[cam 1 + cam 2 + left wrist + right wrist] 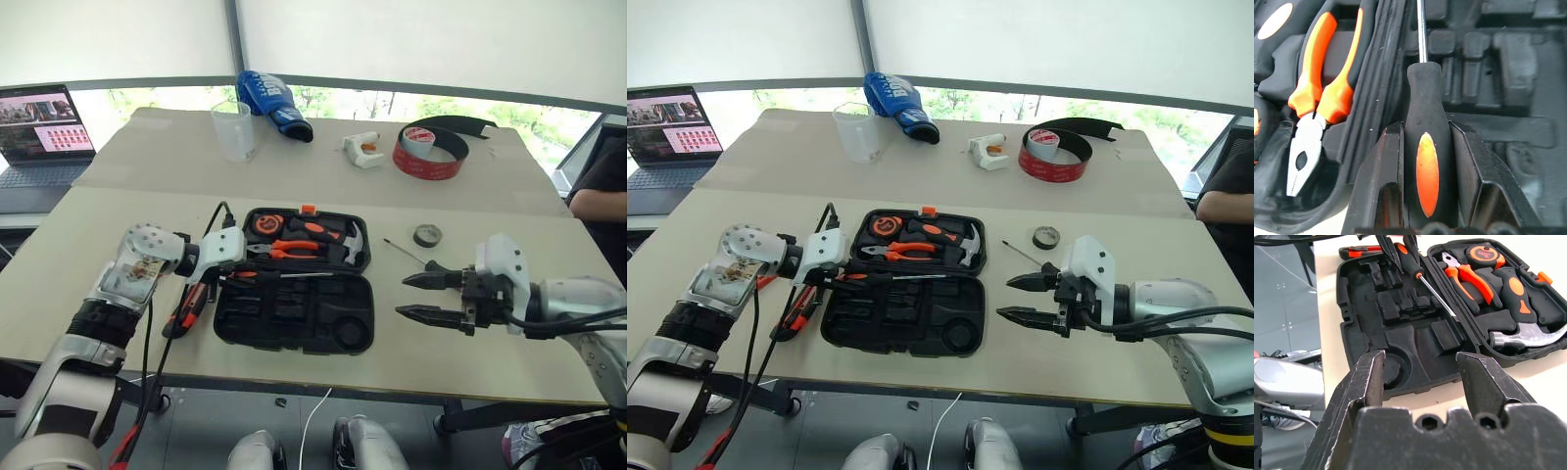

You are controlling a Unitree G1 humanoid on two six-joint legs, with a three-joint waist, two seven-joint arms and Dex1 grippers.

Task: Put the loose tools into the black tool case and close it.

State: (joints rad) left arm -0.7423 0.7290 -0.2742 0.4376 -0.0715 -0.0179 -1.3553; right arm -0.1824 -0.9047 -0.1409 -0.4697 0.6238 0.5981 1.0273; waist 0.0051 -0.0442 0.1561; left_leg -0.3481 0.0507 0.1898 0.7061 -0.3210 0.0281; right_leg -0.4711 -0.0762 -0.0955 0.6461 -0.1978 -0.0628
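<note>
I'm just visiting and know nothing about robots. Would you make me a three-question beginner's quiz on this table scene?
1. True or false: the flat black plastic tool case lies open.
2. What does the left gripper hold? A) orange-handled pliers B) orange-and-black-handled screwdriver C) steel-headed hammer
3. Fill in: the right gripper is ____ and holds nothing.

Key: 1 true. 2 B; the pliers and hammer already sit in the case. 3 open.
</note>
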